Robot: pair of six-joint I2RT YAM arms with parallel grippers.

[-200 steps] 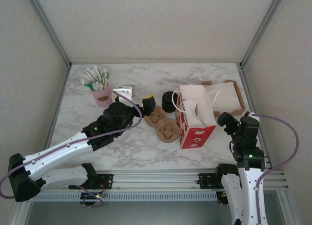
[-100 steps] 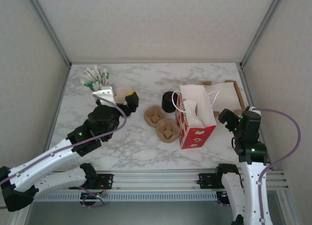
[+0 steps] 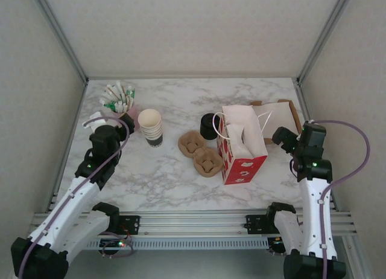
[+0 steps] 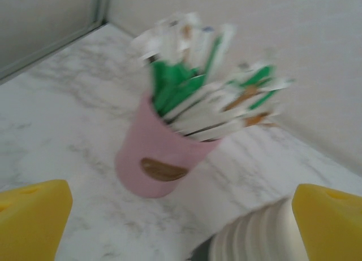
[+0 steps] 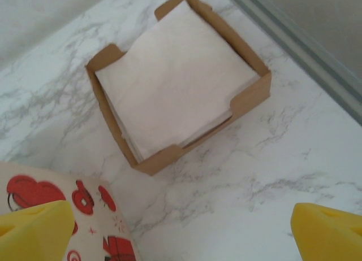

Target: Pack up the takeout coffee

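Top external view: the marble table [image 3: 181, 98] carries everything, with the left arm [image 3: 78, 188] reaching toward 10 o'clock and the right arm [image 3: 313, 188] toward 2 o'clock. A red-and-white paper bag [image 3: 241, 152] stands open-mouthed at 3 o'clock of the table's middle. Behind it, at 2 o'clock, a brown box [image 5: 249, 100] holds white napkins [image 5: 175, 86]. Two cardboard cup carriers [image 3: 201, 152] lie touching, just left of the bag. A stack of lidless cream cups [image 3: 151, 127] stands at 9 o'clock of them, and a pink cup [image 4: 158, 159] of sachets [image 4: 192, 80] at 10 o'clock. A squat black lid stack [image 3: 208, 127] sits beside the bag. Where the takeout coffee is, I cannot tell.

The left gripper [image 4: 181, 221] gapes wide and empty before the pink cup. The right gripper [image 5: 181, 230] is also wide and empty, near the napkin box.
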